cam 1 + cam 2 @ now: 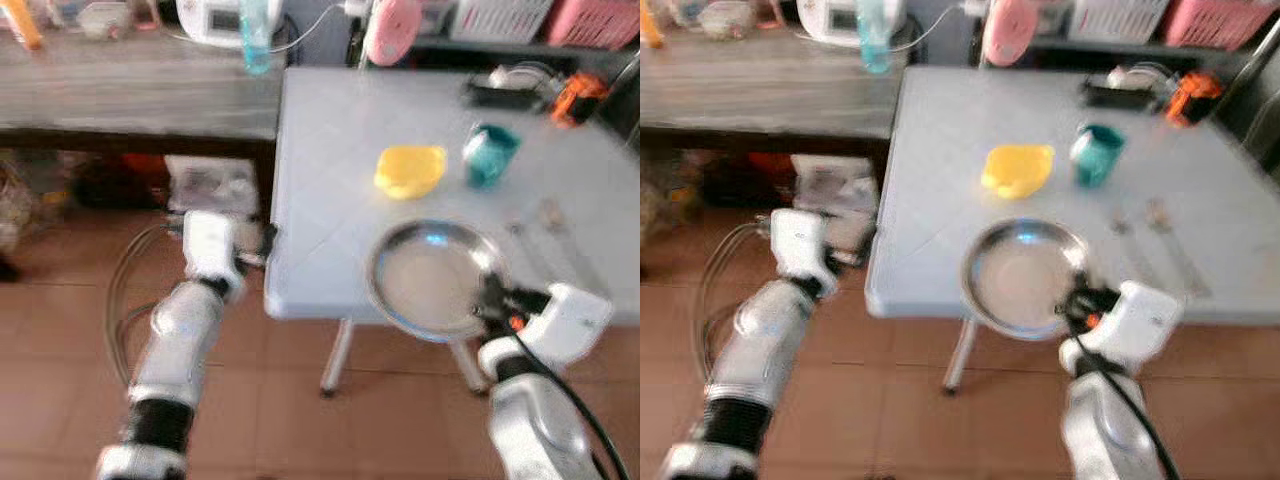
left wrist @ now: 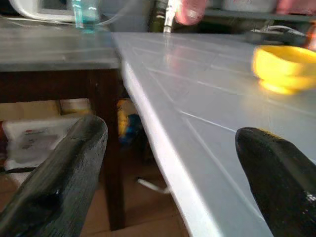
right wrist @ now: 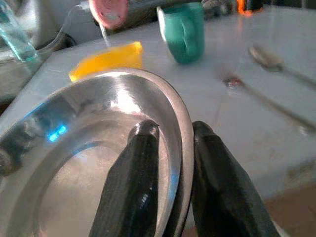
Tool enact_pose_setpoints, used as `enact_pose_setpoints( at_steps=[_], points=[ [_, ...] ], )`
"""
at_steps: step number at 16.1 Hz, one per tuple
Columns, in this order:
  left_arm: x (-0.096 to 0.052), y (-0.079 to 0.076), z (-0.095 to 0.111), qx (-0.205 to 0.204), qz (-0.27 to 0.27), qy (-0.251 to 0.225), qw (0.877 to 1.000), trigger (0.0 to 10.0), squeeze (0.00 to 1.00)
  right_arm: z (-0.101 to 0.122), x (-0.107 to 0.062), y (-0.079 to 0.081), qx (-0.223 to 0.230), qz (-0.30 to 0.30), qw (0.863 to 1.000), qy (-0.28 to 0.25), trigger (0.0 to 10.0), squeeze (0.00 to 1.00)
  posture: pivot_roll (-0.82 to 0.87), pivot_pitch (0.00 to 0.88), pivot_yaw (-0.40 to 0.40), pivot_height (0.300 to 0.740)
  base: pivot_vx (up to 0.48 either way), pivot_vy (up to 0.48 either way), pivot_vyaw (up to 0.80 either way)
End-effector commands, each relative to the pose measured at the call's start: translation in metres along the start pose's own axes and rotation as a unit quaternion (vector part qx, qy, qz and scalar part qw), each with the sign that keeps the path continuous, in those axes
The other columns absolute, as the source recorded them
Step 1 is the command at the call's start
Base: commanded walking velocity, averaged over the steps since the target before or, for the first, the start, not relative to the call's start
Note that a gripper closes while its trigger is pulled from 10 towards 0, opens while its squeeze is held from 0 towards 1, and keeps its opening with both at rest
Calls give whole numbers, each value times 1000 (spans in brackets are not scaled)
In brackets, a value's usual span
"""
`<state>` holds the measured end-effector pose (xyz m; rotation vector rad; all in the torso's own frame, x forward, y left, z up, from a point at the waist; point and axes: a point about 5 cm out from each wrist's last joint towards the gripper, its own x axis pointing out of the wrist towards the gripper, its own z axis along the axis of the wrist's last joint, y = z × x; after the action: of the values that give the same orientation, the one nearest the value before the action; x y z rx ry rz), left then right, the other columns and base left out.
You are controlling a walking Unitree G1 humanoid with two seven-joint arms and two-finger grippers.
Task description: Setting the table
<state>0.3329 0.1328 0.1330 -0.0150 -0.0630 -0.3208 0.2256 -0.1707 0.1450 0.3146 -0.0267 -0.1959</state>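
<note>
On the table, bowl behind plate, cup right.

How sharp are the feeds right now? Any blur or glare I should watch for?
Both eye views are soft with motion blur. Right wrist view: the right hand pinching the plate rim is crisp, with bright glints on the metal; the mug is hazy. Left wrist view: the left hand and table are soft.

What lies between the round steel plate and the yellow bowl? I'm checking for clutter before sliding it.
Nothing: bare white table separates the round steel plate from the yellow bowl in the left eye view.
</note>
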Motion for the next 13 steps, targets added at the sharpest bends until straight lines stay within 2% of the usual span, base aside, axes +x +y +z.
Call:
enact_pose_setpoints(
  at_steps=[1,13],
  points=[
    [-2,6,0,10,11,0,1000,10000,0,4,-2,6,9,9,1000,-13,10000,0,48,124,-43,740,0,480,0],
    [1,-3,0,0,7,-6,1000,10000,0,6,1,8,-1,19,1000,-21,10000,0,54,116,-45,740,0,480,0]
  ],
)
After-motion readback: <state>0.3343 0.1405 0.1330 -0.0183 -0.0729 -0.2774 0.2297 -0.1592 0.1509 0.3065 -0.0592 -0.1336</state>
